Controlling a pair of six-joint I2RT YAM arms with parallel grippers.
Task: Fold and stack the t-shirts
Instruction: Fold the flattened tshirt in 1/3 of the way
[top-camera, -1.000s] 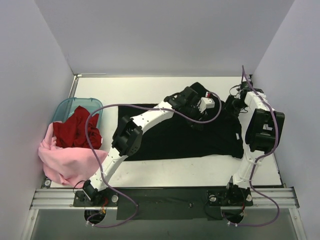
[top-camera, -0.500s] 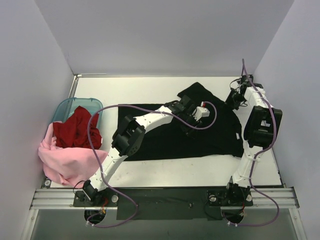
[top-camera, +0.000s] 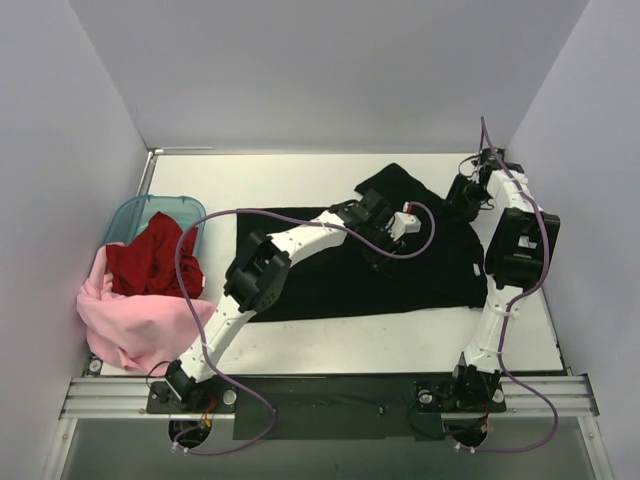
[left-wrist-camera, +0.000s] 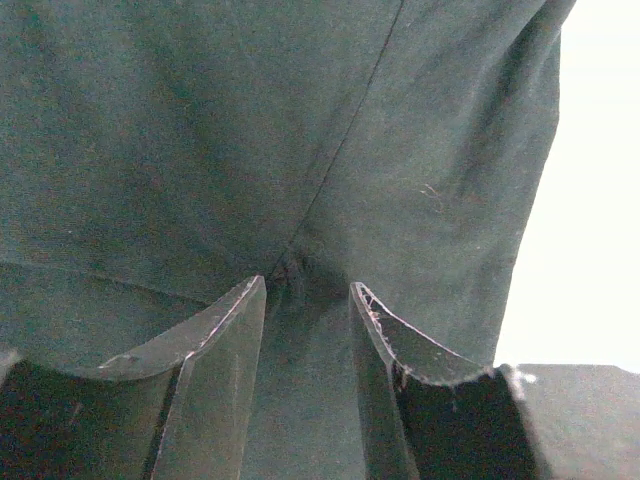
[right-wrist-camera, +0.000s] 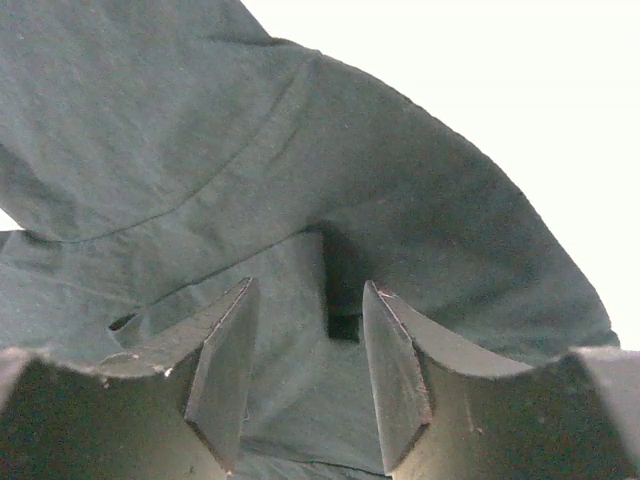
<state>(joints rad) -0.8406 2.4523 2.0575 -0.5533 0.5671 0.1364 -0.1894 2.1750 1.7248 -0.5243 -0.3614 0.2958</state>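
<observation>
Three shirts, two pincers. At the left, one red shirt (top-camera: 150, 262) is heaped in the single teal tub (top-camera: 128, 214), and one pink shirt (top-camera: 135, 325) spills over the tub's near side. One black shirt (top-camera: 340, 285) lies spread on the surface (top-camera: 300, 180). The left pincer (left-wrist-camera: 307, 288), narrowly parted, presses on the middle of the black shirt. The right pincer (right-wrist-camera: 308, 290), likewise parted, is at its far right corner.

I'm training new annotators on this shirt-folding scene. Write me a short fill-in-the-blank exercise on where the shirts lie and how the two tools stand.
1. The red t-shirt lies in the teal ___.
2. The pink t-shirt is heaped at the ___ side of the table.
3. The left tool and the right tool are both over the ___ t-shirt.
4. Both tools' jaws stand ___.

Missing words: tub; left; black; open.
</observation>
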